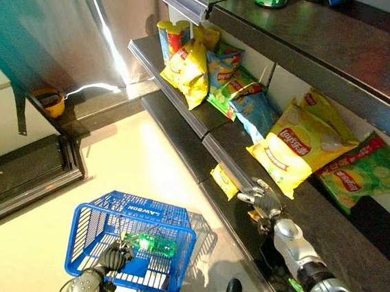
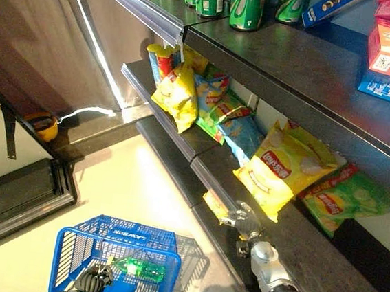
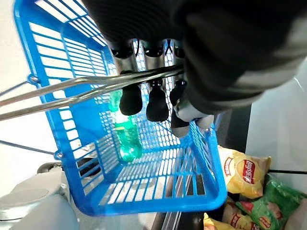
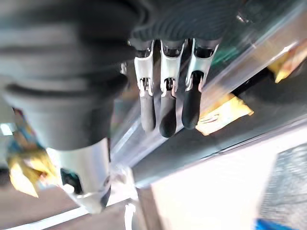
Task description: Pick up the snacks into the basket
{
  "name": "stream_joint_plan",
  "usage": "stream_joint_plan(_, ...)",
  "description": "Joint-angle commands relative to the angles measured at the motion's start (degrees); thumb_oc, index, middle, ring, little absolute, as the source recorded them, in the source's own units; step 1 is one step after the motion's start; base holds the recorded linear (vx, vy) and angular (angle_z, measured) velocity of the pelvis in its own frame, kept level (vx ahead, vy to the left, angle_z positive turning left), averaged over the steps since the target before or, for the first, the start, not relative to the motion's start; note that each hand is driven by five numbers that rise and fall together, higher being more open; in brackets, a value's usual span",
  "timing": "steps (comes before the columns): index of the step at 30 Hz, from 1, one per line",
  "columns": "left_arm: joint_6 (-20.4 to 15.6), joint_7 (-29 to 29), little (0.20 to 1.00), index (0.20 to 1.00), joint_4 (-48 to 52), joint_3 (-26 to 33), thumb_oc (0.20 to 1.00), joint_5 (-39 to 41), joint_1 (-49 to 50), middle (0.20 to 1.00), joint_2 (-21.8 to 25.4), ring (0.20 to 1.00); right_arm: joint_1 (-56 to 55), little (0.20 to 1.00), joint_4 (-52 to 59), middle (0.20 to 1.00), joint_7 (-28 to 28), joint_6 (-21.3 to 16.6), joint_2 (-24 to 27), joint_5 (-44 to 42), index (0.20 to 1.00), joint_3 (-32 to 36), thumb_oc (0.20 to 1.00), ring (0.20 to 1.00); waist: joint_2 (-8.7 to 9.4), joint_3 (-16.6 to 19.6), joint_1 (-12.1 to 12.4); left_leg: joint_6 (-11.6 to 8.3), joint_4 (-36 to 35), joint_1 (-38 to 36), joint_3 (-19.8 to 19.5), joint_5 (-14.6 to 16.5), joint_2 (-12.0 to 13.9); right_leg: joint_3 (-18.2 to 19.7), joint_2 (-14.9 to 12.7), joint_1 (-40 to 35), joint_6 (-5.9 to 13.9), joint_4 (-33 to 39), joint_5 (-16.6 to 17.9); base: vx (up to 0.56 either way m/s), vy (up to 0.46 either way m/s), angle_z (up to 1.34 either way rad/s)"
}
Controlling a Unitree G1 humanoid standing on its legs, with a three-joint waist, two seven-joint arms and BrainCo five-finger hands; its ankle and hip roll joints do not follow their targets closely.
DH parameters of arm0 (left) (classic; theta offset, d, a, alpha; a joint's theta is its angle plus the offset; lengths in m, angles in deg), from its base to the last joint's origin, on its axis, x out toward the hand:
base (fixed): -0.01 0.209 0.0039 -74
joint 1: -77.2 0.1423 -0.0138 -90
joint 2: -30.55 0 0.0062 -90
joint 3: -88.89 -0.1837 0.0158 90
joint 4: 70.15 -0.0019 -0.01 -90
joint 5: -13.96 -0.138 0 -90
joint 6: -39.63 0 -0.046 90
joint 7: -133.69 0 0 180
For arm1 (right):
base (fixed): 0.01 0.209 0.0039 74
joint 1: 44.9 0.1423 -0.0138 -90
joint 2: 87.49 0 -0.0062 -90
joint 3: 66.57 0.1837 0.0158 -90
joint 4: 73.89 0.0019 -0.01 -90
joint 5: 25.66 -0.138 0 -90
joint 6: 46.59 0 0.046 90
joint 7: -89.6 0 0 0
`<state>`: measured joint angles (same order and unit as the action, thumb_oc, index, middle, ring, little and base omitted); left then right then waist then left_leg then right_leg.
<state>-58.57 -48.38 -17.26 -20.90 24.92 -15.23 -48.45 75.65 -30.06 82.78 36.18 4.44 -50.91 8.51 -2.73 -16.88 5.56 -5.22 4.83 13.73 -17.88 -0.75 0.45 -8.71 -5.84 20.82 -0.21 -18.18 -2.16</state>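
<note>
Reach step. Left hand (image 3: 158, 96) has its fingers curled round the wire handle (image 3: 72, 91) of the blue basket (image 1: 103, 241), carrying it low over the floor; a green bottle (image 1: 149, 244) lies inside. Right hand (image 1: 264, 202) hangs at the lower shelf edge (image 1: 231, 167), fingers nearly straight, holding nothing. Snacks are on the shelves: a small yellow packet (image 1: 225, 180) just beside that hand, a big yellow chip bag (image 1: 299, 150) above. Next move likely calls for closing on the small packet, then carrying it over the basket.

My left robot hand (image 3: 158, 72) hides part of the basket (image 3: 76, 124) handle. The yellow snack bag (image 1: 224, 180) on the lower shelf (image 1: 338, 242) sits half behind the shelf edge.
</note>
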Motion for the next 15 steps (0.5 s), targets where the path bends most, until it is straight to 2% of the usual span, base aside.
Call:
stream_joint_plan(1,-3.7,-1.2,0.200,0.200,4.4,0.0,0.200,0.9,0.1,0.200,3.8,0.200,2.6,1.000,-2.1,1.000,-4.6,-2.2,4.9,-2.1,1.000,3.3,1.000,1.000,0.10,2.2,-0.4,0.01,2.4,-0.5,3.7,1.7,-2.9,2.2,-3.8,-5.0,8.48,6.1,-0.3,0.00,0.000,0.00)
stream_joint_plan(10,-3.6,-1.9,0.200,0.200,4.0,0.4,0.200,1.4,-0.7,0.200,4.6,0.200,3.0,1.000,-2.5,1.000,-5.8,-2.7,8.0,-2.6,1.000,6.0,1.000,1.000,1.32,1.6,-1.5,0.69,2.6,-1.3,4.7,2.8,-3.0,3.4,-3.6,-4.9,8.94,5.5,-0.2,0.00,0.013,0.01)
stream_joint_plan(15,-3.4,-1.6,0.200,0.200,2.8,1.2,0.200,1.0,-0.9,0.200,4.5,0.200,-0.9,1.000,-0.7,1.000,-5.0,-2.6,11.7,-2.8,1.000,9.0,1.000,1.000,2.16,1.7,-2.8,0.78,1.7,-1.8,5.1,2.6,-2.9,3.5,-4.1,-5.3,9.47,6.2,0.3,-0.01,0.041,0.02)
